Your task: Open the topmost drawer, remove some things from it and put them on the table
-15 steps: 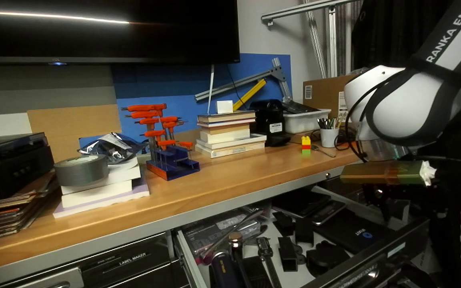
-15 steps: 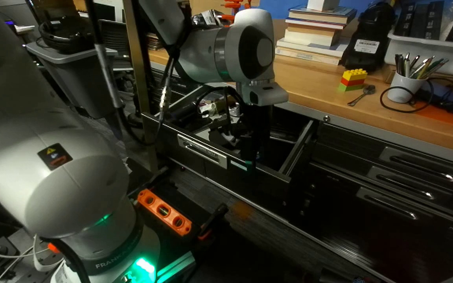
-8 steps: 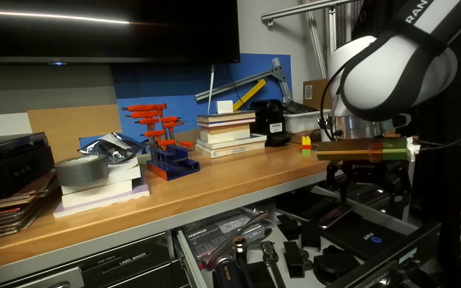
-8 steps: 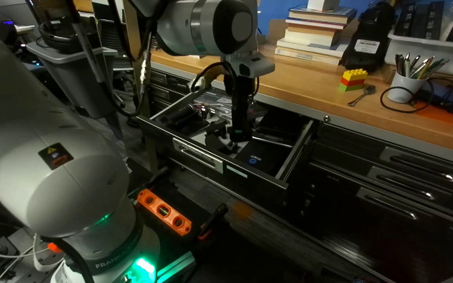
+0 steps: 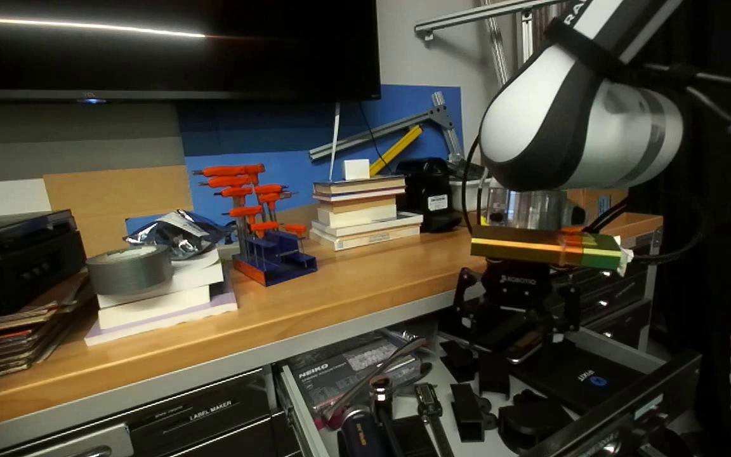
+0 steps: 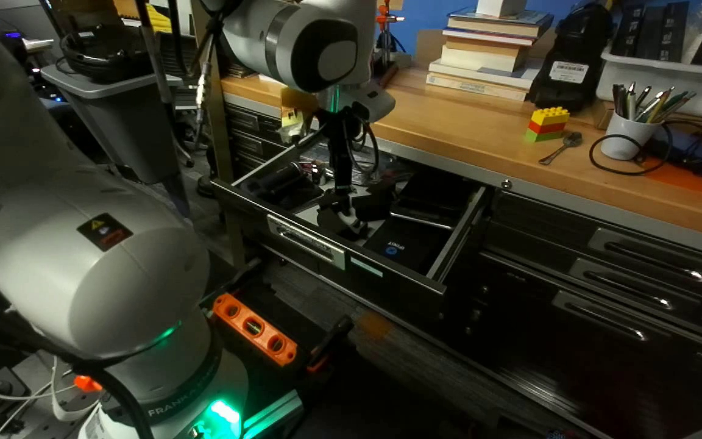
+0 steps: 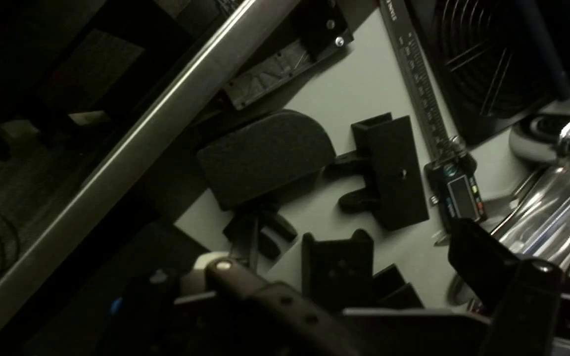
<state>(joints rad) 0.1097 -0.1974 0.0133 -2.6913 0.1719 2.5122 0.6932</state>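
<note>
The topmost drawer stands pulled open; its dark front shows in both exterior views (image 5: 638, 406) (image 6: 400, 280), and its rim crosses the wrist view (image 7: 131, 158). Small black chunky things lie on its pale floor: a round-edged one (image 7: 265, 158), a channel-shaped one (image 7: 396, 173) and another between my fingers in the wrist view (image 7: 339, 262). They also show in an exterior view (image 5: 467, 409). My gripper (image 5: 511, 327) is open, fingers wide apart and empty, pointing down over the drawer. Its fingers hide part of the drawer's contents. The wooden table (image 5: 365, 279) is behind the drawer.
The drawer also holds a caliper (image 5: 429, 406), a flat dark iFixit case (image 5: 581, 377) and a NEIKO box (image 5: 353, 368). On the table stand a blue stand of orange-handled hex keys, stacked books (image 5: 365, 216), toy bricks (image 6: 547, 124), a spoon (image 6: 564, 146) and a pen cup (image 6: 628, 134).
My gripper has left the drawer's front edge, risen and moved inward over the drawer, leftward in both exterior views. It has also turned. The drawer slid slightly farther out early on.
</note>
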